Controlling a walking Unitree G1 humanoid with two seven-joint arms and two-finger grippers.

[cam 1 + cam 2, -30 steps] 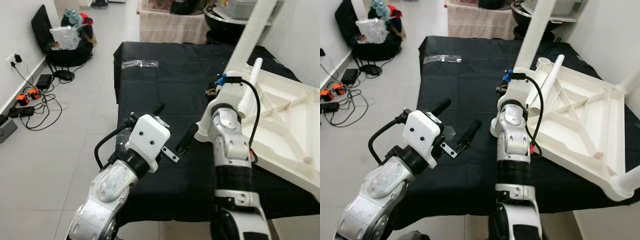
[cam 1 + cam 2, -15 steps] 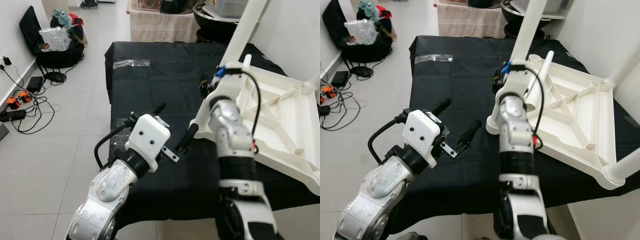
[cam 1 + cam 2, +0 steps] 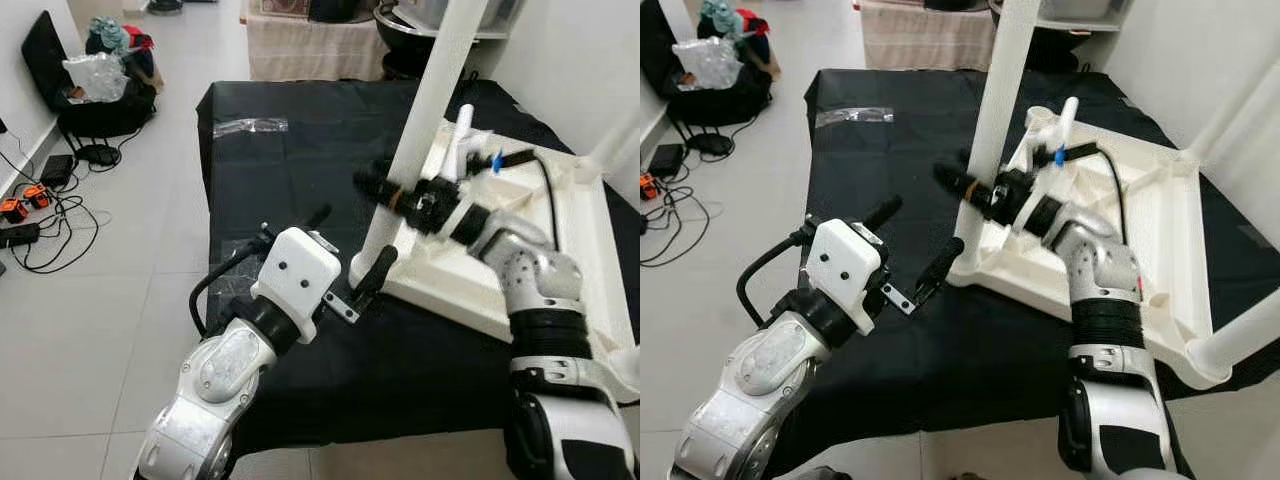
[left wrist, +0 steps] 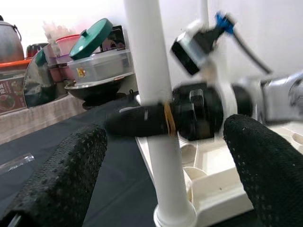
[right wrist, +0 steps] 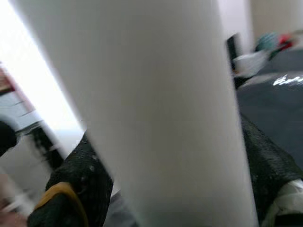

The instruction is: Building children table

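nearest the camera, the left claw [image 3: 345, 255] hovers over the near part of the black-clothed desk [image 3: 300, 170], its two long black fingers spread wide and empty, aimed at the tall white plastic tube leg [image 3: 420, 120] just beyond.

past it, the white ribbed plastic children's tabletop [image 3: 1160, 230] lies upside down on the desk, the leg standing upright in its near-left corner socket. the right claw [image 3: 985, 195] is wrapped around that leg low on the shaft, one black finger on each side of the tube and seemingly pressed against it. a second, thinner white tube [image 3: 1068, 115] lies across the tabletop near the next corner behind.

the step in hand looks like seating this leg: the next move probably calls for pushing or twisting it firmly down into the socket while the tabletop stays put, with the left claw free to brace.

further off, a clear plastic bag [image 3: 250, 127] lies on the desk's far side.
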